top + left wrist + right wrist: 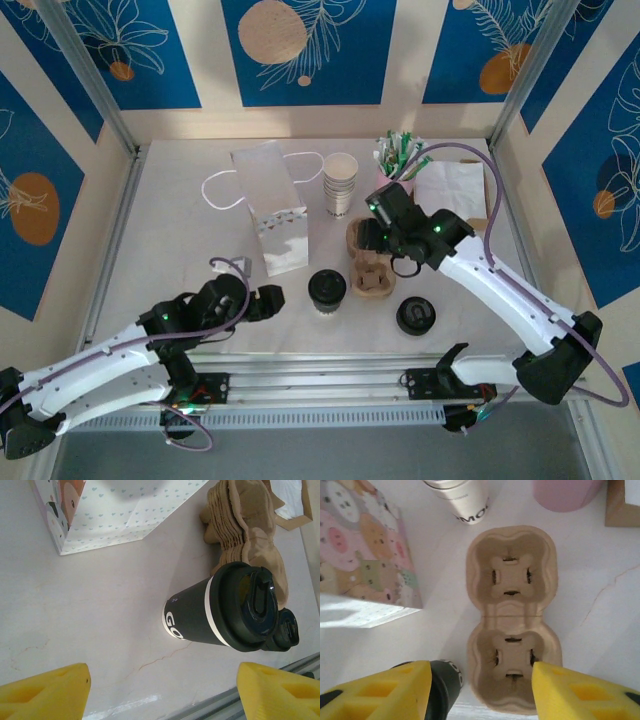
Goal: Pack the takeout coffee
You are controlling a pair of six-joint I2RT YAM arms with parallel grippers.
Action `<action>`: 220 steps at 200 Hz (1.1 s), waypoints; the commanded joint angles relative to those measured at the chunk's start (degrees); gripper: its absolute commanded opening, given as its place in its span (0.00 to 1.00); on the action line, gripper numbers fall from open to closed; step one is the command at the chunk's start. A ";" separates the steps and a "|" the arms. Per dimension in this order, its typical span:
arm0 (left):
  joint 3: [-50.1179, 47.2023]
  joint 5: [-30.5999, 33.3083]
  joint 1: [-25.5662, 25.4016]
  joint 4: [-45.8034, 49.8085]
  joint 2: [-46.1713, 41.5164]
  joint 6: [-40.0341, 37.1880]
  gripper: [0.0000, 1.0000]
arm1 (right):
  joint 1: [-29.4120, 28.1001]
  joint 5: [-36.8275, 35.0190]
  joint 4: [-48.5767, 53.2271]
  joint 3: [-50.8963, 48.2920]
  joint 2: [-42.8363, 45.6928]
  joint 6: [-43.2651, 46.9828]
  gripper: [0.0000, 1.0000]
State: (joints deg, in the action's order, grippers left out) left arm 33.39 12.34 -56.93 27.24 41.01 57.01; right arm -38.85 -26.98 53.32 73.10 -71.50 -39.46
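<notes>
The takeout coffee (327,290) is a dark cup with a white band and a round black lid, standing at the table's front centre. In the left wrist view the coffee (220,610) sits ahead of and apart from my open left gripper (162,700), with nothing between the yellow fingers (45,692). My left gripper (265,300) lies just left of the cup. The brown pulp carrier (372,268), with two empty slots, stands right of the cup. My right gripper (368,240) hovers open over the carrier (512,620), with the coffee's lid (445,685) by its left finger.
A white patterned gift bag (270,205) stands behind the cup. A stack of lidless pale cups (340,183) and a pink holder of stirrers (395,160) stand at the back. A loose black lid lies front right, and a white paper (450,185) lies back right.
</notes>
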 commanded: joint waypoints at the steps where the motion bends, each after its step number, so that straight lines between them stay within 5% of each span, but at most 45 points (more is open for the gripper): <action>1: 2.74 1.92 -0.20 3.39 0.18 -0.32 0.76 | 4.31 7.96 -2.20 -1.21 -1.69 7.88 0.50; 66: 5.95 3.05 -0.20 8.43 2.46 -0.65 0.76 | 8.75 10.01 -1.24 -1.00 -11.27 10.95 0.44; 220: 5.20 2.87 -0.20 9.59 2.23 2.09 0.73 | 6.08 5.03 -1.95 -1.21 -22.10 6.13 0.49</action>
State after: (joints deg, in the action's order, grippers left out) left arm 38.17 13.85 -56.93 35.20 43.35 57.84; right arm -32.18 -20.80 50.24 71.83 -92.58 -31.66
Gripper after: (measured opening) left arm 0.736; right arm 0.487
